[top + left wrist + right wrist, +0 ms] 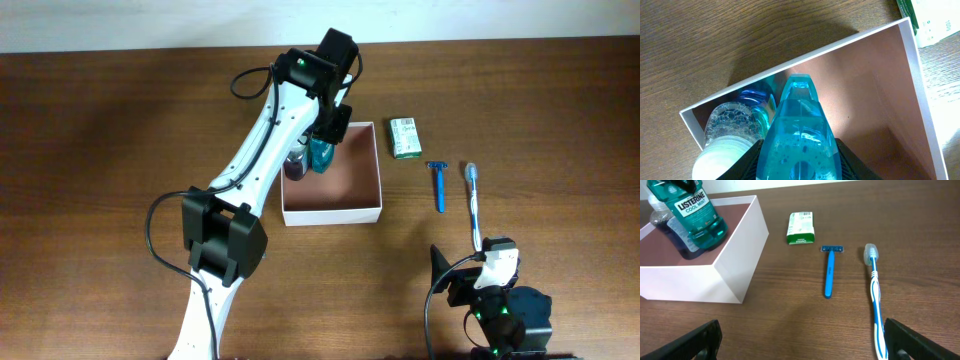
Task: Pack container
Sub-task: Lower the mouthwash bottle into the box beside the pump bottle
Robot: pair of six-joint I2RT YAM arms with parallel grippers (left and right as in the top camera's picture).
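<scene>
The container sits flat on the worktop, a little right of the middle, open side up. It is square, so no side is the long one; its walls run nearly in line with the worktop's edges, turned only slightly. The left claw hangs over its far left corner, with most of the reddish floor lying to the claw's right and toward the near wall.

That claw is clamped on a teal mouthwash bottle, one finger on each side in the left wrist view. The bottle stands tilted inside the container's left part; I cannot tell whether its base touches the floor. Just beside it, in the same corner, is a clear bottle with a white cap.

The right claw is spread wide with nothing between its fingers, low over the worktop, well apart from the container. In front of it lie a soap box, a blue razor and a toothbrush, all outside the container to its right.
</scene>
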